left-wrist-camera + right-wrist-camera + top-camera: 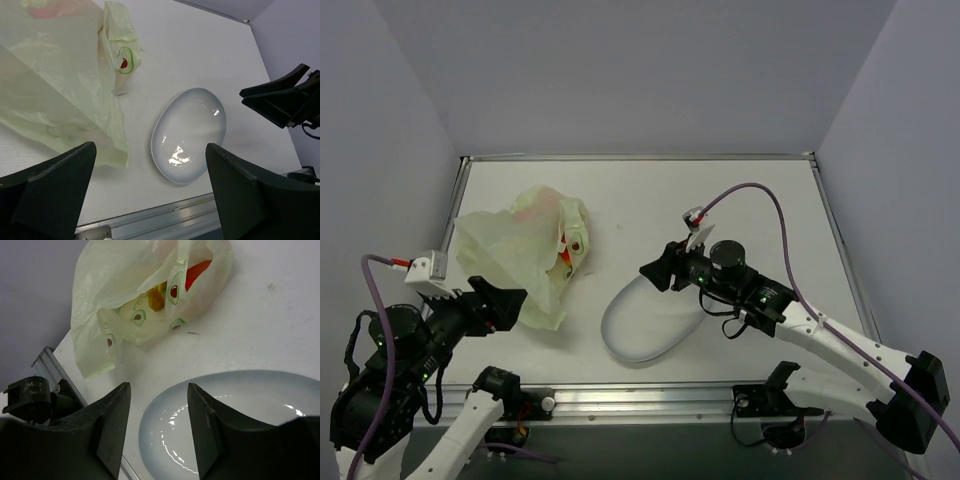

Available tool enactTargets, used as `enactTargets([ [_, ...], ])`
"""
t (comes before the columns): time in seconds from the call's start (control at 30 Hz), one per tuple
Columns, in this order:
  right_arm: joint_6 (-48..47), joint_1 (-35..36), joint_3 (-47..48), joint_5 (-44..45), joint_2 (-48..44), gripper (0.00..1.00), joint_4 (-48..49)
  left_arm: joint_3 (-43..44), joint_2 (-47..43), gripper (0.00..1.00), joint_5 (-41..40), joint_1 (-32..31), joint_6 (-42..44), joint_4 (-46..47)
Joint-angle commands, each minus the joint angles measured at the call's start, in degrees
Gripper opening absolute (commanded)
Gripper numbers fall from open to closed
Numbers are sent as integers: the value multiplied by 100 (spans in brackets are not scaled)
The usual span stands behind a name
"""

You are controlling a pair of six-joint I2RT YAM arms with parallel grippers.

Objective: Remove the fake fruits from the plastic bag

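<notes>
The pale yellow-green plastic bag [520,250] lies crumpled at the table's left, its mouth facing right. Fake fruits show through it: a red-orange piece [566,262] at the mouth and a pink tint [546,205] higher up. In the right wrist view the bag [125,285] holds a red-orange fruit [198,270] and a yellow one [157,296]. My left gripper [506,305] is open and empty, just left of the bag's lower corner [100,145]. My right gripper [660,270] is open and empty, above the plate's far end, right of the bag.
A white oval plate [648,320] lies at the table's front centre and also shows in the left wrist view [189,134] and the right wrist view [240,410]. A metal rail [650,398] edges the near side. Grey walls enclose the table.
</notes>
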Motion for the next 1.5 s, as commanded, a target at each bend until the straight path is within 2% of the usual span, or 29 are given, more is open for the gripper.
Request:
enactTargets([
  [0.0, -150, 163, 201, 590, -283, 45, -43, 311, -93, 89, 43, 3, -322, -524],
  [0.03, -158, 181, 193, 599, -302, 44, -70, 320, -93, 84, 34, 3, -393, -568],
  [0.1, -158, 199, 149, 652, -372, 38, -114, 268, -93, 79, 261, 12, -455, -542],
  [0.13, -150, 207, 131, 670, -372, 37, -123, 198, -93, 62, 349, 3, -533, -568],
  [0.2, -150, 225, 113, 696, -381, 34, -132, 66, -41, 45, 700, 12, -613, -621],
  [0.27, -149, 234, 87, 757, -355, 33, -123, -318, -84, 34, 938, 134, -858, -552],
  [0.3, -150, 234, 87, 775, -294, 34, -131, -513, -198, 34, 1191, 222, -885, -499],
  [0.37, -158, 243, 96, 802, -214, 36, -123, -909, -260, 36, 1150, 582, -763, -603],
  [0.43, -167, 260, 113, 810, -91, 40, -96, -1015, -251, 40, 747, 627, -745, -682],
  [0.5, -176, 269, 113, 819, -21, 42, -96, -990, -182, 50, 4, 627, -666, -788],
  [0.6, -220, 269, 78, 863, 128, 43, 35, -1111, 47, 66, -458, 574, -543, -719],
  [0.7, -229, 269, 157, 837, 435, 44, 88, -1559, 249, 74, -459, 583, -587, -306],
  [0.83, -194, 339, 175, 767, 673, 45, 281, -1798, 381, 80, -362, 566, -700, 273],
  [0.97, -123, 427, 201, 670, 990, 45, 562, -2114, 679, 80, -553, 224, -999, 836],
  [1.03, -114, 506, 271, 678, 1157, 45, 607, -2228, 785, 80, -861, -311, -1270, 1126],
  [1.07, -123, 559, 298, 713, 1244, 45, 633, -2298, 934, 78, -1333, -531, -1368, 1215],
  [1.17, -123, 699, 377, 775, 1420, 45, 764, -2413, 1328, 75, -1907, -1445, -1772, 1654],
  [1.23, -106, 752, 377, 801, 1526, 46, 905, -2413, 1593, 75, -2583, -2058, -2018, 1786],
  [1.33, -88, 761, 456, 819, 1859, 52, 1195, -2422, 1945, 73, -3312, -2466, -2168, 1962],
  [1.47, -237, 761, 868, 1021, 2640, 67, 1397, -2527, 2008, 64, -3850, -2581, -2195, 2059],
])
